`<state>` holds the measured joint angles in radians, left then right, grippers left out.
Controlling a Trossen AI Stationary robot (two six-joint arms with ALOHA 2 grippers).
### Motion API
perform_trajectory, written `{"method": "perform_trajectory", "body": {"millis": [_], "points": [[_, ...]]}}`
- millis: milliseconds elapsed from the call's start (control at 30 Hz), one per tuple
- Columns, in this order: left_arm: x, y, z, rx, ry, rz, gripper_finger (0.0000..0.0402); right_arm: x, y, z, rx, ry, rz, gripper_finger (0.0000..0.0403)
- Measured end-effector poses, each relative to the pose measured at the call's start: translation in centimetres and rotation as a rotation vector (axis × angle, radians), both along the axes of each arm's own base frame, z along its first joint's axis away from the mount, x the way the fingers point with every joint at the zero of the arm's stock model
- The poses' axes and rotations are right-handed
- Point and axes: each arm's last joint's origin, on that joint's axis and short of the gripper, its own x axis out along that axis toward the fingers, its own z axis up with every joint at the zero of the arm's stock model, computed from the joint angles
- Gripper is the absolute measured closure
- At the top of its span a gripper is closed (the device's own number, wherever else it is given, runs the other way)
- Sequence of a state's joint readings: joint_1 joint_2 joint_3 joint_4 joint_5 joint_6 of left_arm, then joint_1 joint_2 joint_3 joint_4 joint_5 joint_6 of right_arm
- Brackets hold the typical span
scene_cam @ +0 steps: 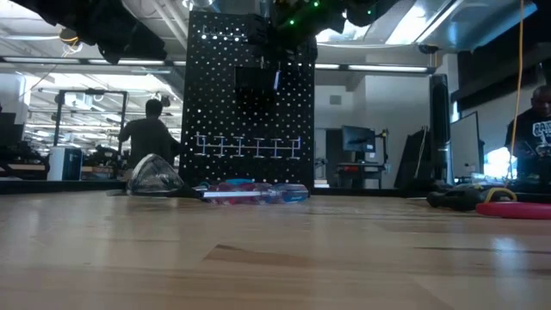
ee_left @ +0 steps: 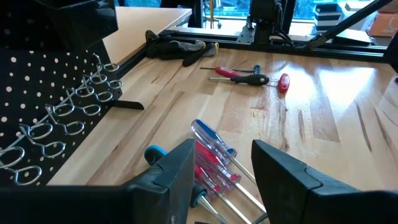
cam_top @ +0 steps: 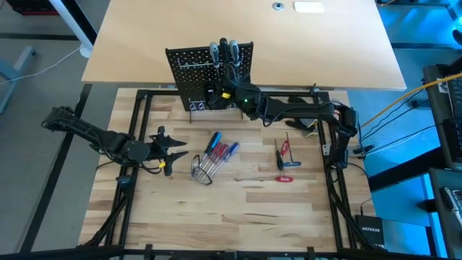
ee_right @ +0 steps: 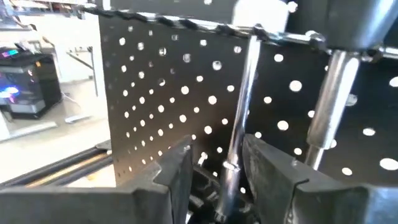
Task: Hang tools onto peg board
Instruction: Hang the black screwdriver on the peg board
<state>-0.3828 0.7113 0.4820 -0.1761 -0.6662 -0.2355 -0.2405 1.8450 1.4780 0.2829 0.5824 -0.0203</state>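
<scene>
The black peg board (cam_top: pixel 209 76) stands upright at the far side of the wooden work table. Screwdrivers (cam_top: pixel 225 50) hang along its top rail. My right gripper (ee_right: pixel 217 168) is open right in front of the board (ee_right: pixel 161 93). The silver shaft (ee_right: pixel 239 118) of one hanging screwdriver stands between its fingers, and I see no touch. A thicker shaft (ee_right: pixel 333 106) hangs beside it. My left gripper (ee_left: pixel 224 180) waits open above the blue and red screwdrivers (ee_left: pixel 211 155) lying on the table (cam_top: pixel 216 148).
A pair of safety glasses lies by the loose screwdrivers. Red-handled tools (cam_top: pixel 285 155) and a small red piece (cam_top: pixel 285 178) lie toward the right. A wire loop rack (ee_left: pixel 68 118) juts from the board's lower part. A person (scene_cam: pixel 148 133) sits in the room behind.
</scene>
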Motion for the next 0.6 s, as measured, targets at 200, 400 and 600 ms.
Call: {"method": "perform_trajectory", "body": {"millis": [200, 400, 600], "points": [[0.0, 0.0, 0.0, 0.000, 0.001, 0.000, 0.0253, 0.3, 2.2, 0.1, -0.026, 0.031, -0.037, 0.0261], [0.0, 0.0, 0.0, 0.001, 0.001, 0.000, 0.0253, 0.2, 3.7, -0.3, -0.057, 0.121, -0.144, 0.0260], [0.0, 0.0, 0.0, 0.001, 0.001, 0.000, 0.0253, -0.2, 4.6, -0.3, -0.062, 0.187, -0.170, 0.0260]]}}
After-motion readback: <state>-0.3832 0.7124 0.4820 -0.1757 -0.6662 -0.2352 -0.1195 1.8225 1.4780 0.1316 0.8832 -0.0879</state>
